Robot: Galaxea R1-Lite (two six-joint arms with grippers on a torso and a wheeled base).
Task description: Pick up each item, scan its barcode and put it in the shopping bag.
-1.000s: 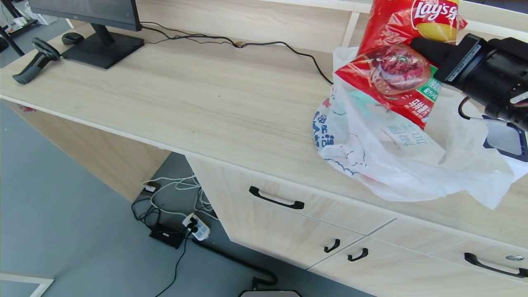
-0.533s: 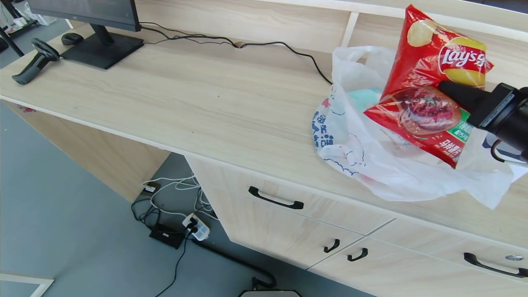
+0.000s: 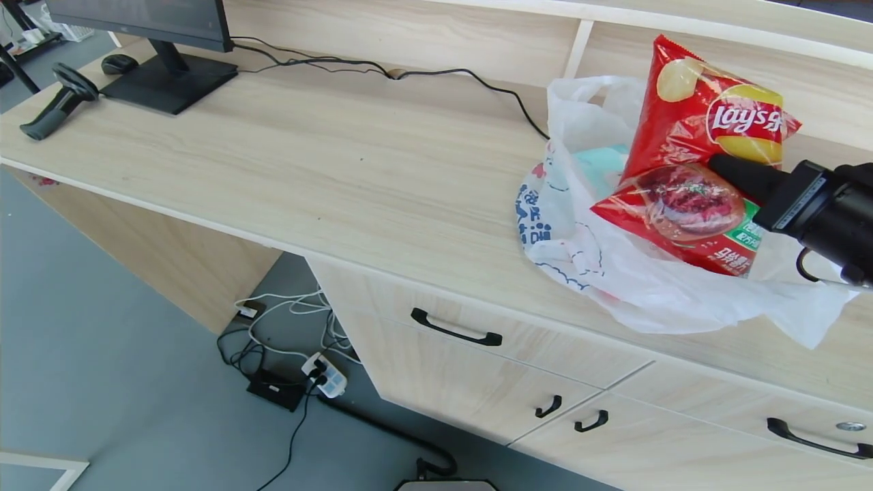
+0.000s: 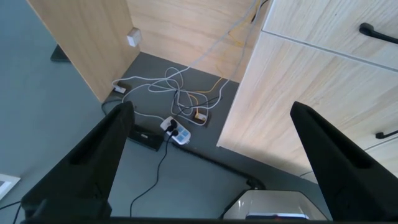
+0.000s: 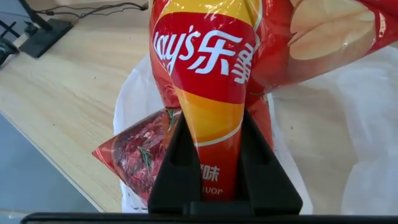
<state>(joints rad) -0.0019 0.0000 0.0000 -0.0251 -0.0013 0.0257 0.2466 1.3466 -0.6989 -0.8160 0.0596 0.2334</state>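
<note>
- Wooden desk (image 3: 327, 170) with drawers in its front runs beneath the right gripper (image 3: 726, 170) and stretches well away from it, toward the robot's left.
- White plastic shopping bag (image 3: 655, 293) lies crumpled on the desk directly under the right gripper, its mouth open upward. Something teal (image 3: 600, 167) lies inside it, just beyond the gripper's tips.
- Red bag of potato chips (image 3: 689, 157) hangs in the right gripper over the shopping bag's open mouth. It is tilted, and its lower corner is low among the plastic folds; whether it touches them I cannot tell.
- Right gripper is clamped on the chip bag: in its wrist view the two black fingers (image 5: 180, 155) pinch the packet's middle between them.
- Left gripper (image 4: 211, 155) hangs well apart from the right one, off the desk's front and over the floor cables. Its fingers are spread wide and hold nothing.
- Handheld barcode scanner (image 3: 58, 102) lies at the desk's far end, well away from both grippers, beside a monitor stand (image 3: 170, 78).
- Step in hand, by my judgement: bagging the chips.
- Next move calls for lowering the packet a little deeper into the opening, then spreading the fingers so that it drops inside rather than slides off the plastic onto the desk.
</note>
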